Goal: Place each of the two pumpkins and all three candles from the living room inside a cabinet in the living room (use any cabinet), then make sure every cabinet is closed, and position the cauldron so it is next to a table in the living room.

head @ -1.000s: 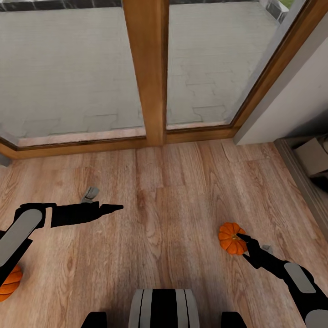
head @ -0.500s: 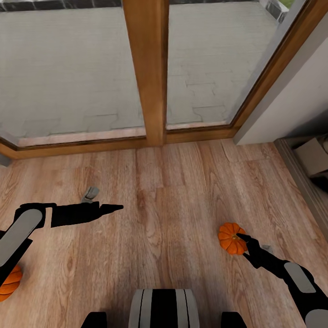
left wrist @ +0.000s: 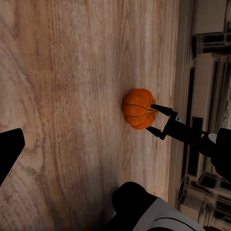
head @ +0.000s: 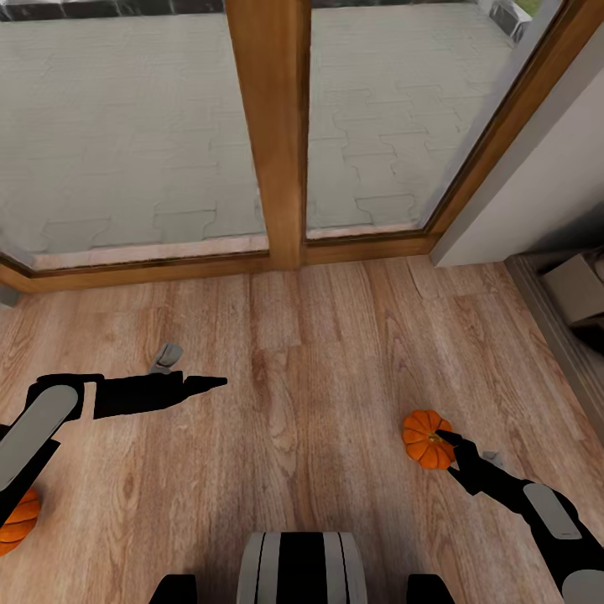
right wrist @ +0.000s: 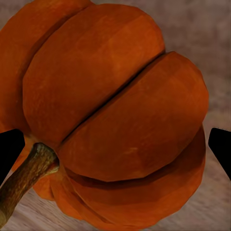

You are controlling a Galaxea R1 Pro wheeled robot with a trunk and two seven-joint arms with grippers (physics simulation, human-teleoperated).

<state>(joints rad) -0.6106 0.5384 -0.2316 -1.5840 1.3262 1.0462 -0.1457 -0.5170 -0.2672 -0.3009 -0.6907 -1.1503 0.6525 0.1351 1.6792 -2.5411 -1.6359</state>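
The right arm reaches forward and down toward the wooden floor [head: 319, 335], with its forearm low and pointing away from the robot. The right gripper [head: 449, 453] is at a pumpkin [head: 426, 438] that lies on the floor. Its fingers are spread apart, one on each side of the pumpkin, as the left wrist view shows [left wrist: 155, 117]. In the right wrist view the pumpkin [right wrist: 115, 110] sits between the two dark fingertips [right wrist: 9, 149], very close in front of the gripper, and its brown stem [right wrist: 26, 175] points toward one finger. Whether the fingers already touch the orange skin I cannot tell.

The left arm is stretched forward above the floor, almost level. The left gripper [head: 205, 383] holds nothing; its fingers are spread apart, though they overlap into one point in the head view. A second pumpkin [head: 18, 518] lies on the floor behind this gripper, beside the left forearm and partly hidden by it. A small grey piece is part of the left gripper.
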